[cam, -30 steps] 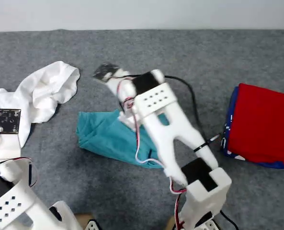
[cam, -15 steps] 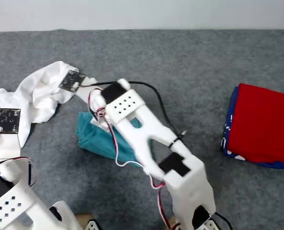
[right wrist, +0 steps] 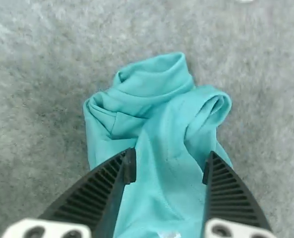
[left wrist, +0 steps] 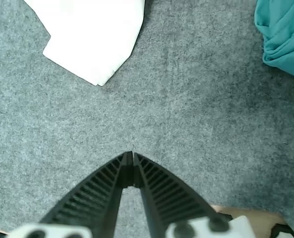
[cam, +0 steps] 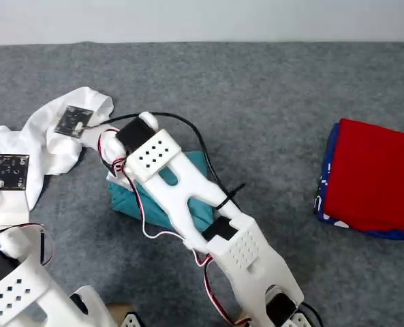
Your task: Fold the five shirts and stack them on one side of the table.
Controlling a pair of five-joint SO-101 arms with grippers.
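Grey, fuzzy table point(cam: 290, 95) carries a crumpled teal shirt point(right wrist: 156, 109); right tool point(right wrist: 166, 166) spread wide over it, left tool point(left wrist: 132, 166) pinched together, empty.

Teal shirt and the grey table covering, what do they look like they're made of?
Teal shirt: probably a soft knit cotton jersey with a matte finish. It bunches into rounded, limp folds with no sheen. The exact fibre cannot be told.
Table covering: seems to be grey felt or low-pile carpet, also matte. Its surface looks fuzzy and speckled, with no visible weave.
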